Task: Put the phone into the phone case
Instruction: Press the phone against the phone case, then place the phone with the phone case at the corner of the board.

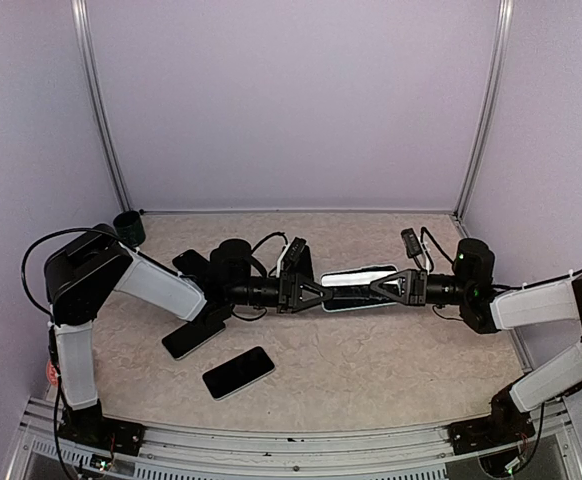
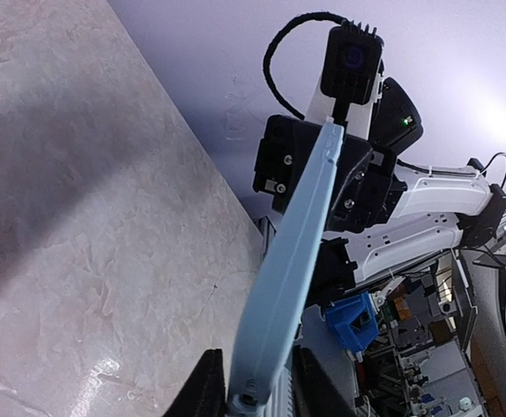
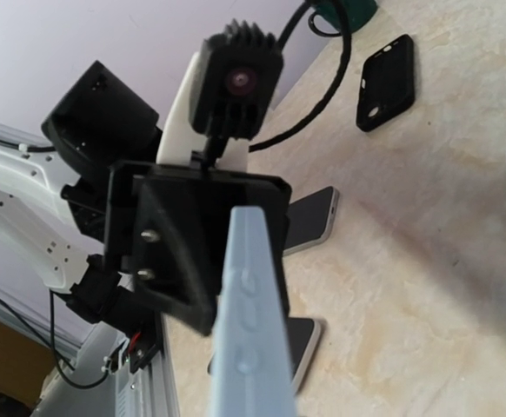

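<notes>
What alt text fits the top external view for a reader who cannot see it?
Two robot arms meet above the middle of a beige table, the left gripper and right gripper at opposite ends of a light blue phone case between them. A black phone lies near the front edge, a second phone beside it under the left arm.

The phone case is pale blue. Below-left of it lies a glossy black phone; under it, the table is beige, marbled (faint grey veins); far left, a dark green cup; behind, lilac walls.
</notes>
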You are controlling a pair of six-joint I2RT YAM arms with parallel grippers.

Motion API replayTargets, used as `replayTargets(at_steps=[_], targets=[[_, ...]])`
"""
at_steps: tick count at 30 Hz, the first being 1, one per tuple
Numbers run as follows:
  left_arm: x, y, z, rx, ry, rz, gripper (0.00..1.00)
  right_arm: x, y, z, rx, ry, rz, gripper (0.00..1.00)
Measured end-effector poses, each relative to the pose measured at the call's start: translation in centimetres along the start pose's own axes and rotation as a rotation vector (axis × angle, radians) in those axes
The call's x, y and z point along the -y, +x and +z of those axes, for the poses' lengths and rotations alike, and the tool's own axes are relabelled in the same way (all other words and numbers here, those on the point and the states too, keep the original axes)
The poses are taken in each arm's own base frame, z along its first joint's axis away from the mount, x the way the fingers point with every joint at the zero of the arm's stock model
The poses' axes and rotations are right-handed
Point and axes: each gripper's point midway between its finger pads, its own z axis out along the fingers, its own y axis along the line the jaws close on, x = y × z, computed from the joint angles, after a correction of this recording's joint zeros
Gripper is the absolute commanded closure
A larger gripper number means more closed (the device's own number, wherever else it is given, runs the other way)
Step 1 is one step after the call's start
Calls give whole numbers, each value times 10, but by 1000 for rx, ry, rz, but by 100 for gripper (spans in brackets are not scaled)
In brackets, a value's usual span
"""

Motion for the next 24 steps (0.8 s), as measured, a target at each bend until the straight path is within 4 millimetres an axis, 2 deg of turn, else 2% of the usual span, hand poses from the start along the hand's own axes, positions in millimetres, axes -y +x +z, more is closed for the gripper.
replayTargets(at_steps=[6, 14, 15, 18, 21, 24], targets=[[-5, 3, 0, -8, -21, 15, 95, 2, 3, 0, -11, 6, 13, 100], [-2, 5, -2, -12, -3, 21, 96, 0, 5, 0, -20, -5, 17, 100], [-2, 5, -2, -13, -2, 19, 93, 0, 5, 0, -21, -6, 19, 100], [-1, 5, -2, -14, 1, 13, 70, -1, 5, 0, -22, -10, 24, 100], [-1, 5, -2, -13, 1, -1, 53, -1, 5, 0, -22, -11, 17, 100], [-1, 0, -4, 4, -9, 8, 28, 2, 7, 0, -32, -2, 19, 100]])
